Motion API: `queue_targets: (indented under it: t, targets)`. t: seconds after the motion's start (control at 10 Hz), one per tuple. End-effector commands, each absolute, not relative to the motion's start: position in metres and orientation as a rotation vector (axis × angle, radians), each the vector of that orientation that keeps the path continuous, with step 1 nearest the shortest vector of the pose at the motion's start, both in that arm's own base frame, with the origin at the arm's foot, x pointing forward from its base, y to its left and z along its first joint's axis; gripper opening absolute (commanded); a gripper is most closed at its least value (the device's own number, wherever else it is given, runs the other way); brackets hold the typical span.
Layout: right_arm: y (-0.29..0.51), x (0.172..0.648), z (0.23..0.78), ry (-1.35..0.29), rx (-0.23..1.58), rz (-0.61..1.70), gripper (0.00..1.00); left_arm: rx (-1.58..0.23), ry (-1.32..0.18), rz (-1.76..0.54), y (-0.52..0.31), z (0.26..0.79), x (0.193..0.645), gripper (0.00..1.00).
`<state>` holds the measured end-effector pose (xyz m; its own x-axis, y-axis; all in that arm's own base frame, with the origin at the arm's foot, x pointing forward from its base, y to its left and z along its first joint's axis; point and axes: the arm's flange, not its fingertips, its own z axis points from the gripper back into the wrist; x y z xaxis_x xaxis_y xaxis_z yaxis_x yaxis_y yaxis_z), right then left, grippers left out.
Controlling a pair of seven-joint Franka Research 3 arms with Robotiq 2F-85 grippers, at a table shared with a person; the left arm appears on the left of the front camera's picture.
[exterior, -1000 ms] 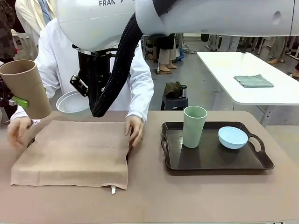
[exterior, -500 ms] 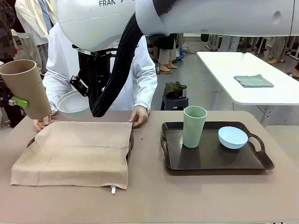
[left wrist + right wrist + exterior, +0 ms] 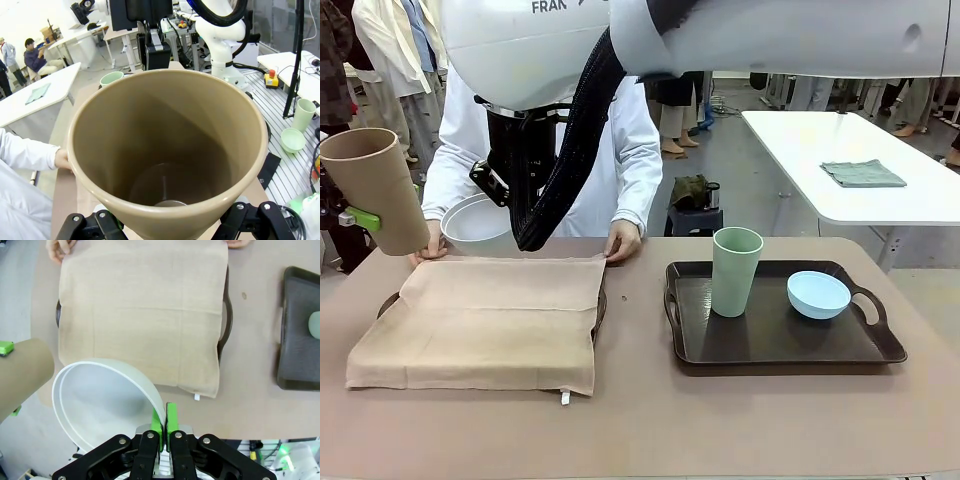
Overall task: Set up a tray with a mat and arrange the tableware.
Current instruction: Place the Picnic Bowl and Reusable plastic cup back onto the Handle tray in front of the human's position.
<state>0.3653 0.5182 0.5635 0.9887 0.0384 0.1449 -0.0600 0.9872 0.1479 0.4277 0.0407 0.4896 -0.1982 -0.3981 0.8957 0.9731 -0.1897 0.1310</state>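
– Tan cup (image 3: 375,190) first: where was it?

– Up in the air at the left edge of the table (image 3: 640,420), tilted, mouth uppermost. The left gripper (image 3: 167,222) had its fingers clamped on the lower wall, one on each side. One green pad (image 3: 360,217) lay flat against the plastic.

– And the other claw?

– The right gripper (image 3: 164,424) had its pads pressed together on the rim of the white bowl (image 3: 100,400), pinching the thin wall between them. That bowl hung clear of the table, just beside the cup.

– Was the mat down?

– Yes. The beige mat (image 3: 490,315) lay spread over a dark tray (image 3: 228,320), with the tray's rim peeping out at both sides. A person in white sleeves held the two far corners, one hand (image 3: 428,247) at the left corner and the other hand (image 3: 623,240) at the right one.

– What about the rest of the tableware?

– It sat on a second tray (image 3: 770,365), on the right side of the table. The pale green cup (image 3: 736,270) stood upright in that tray's left part. The light blue bowl (image 3: 818,295) rested to its right, apart from the cup.
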Motion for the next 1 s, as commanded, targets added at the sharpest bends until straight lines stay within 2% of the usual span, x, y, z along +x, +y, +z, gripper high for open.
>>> queue_targets:
  t: [0.0,0.9]
  targets:
    - [0.5192,0.3659,0.5635,-0.145,0.151,0.056,0.00,-0.908,-0.927,-1.628,0.0411,0.4927,0.4286,0.64]
    - [0.5192,0.3659,0.5635,-0.145,0.151,0.056,0.00,-0.908,-0.927,-1.628,0.0411,0.4927,0.4286,0.64]
